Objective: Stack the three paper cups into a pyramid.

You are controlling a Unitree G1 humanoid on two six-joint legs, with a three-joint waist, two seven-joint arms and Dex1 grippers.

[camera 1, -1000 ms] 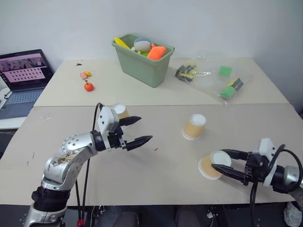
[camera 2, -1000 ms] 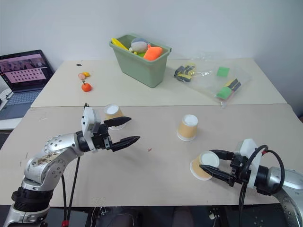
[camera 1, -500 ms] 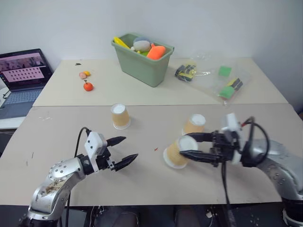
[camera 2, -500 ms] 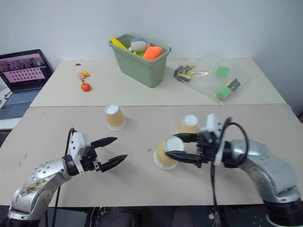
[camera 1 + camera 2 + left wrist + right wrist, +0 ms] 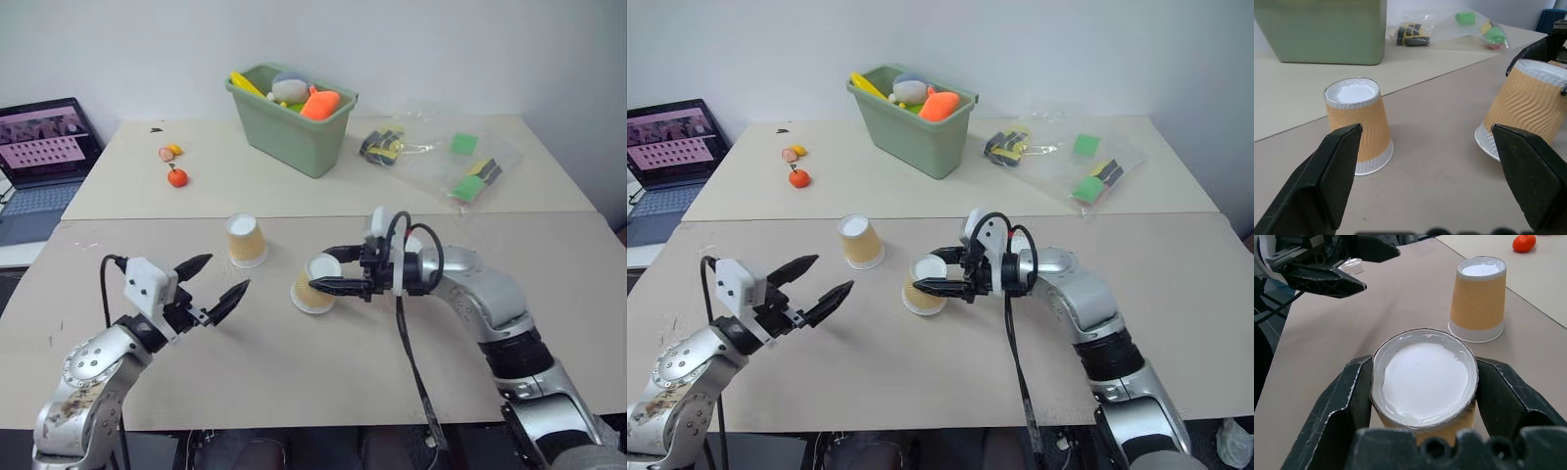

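Note:
One paper cup (image 5: 245, 241) stands upside down, white base up, near the table's middle left; it also shows in the left wrist view (image 5: 1357, 128). My right gripper (image 5: 323, 271) is shut on a second paper cup (image 5: 308, 295), which it holds tilted with the base up, just right of the standing one. The held cup's white base (image 5: 1424, 373) sits between the black fingers (image 5: 1347, 396). I cannot tell whether its rim touches the table. The third paper cup is hidden. My left gripper (image 5: 226, 272) hangs open and empty to the left of both cups.
A green bin (image 5: 290, 131) of toys stands at the back. Clear bags (image 5: 460, 166) with small items lie at the back right. Small fruits (image 5: 176, 176) and a laptop (image 5: 41, 147) are at the back left. A seam (image 5: 549, 212) divides the two tables.
My right gripper has carried its cup leftward, from the front right to beside the standing cup. My left gripper has drawn back to the left, still open.

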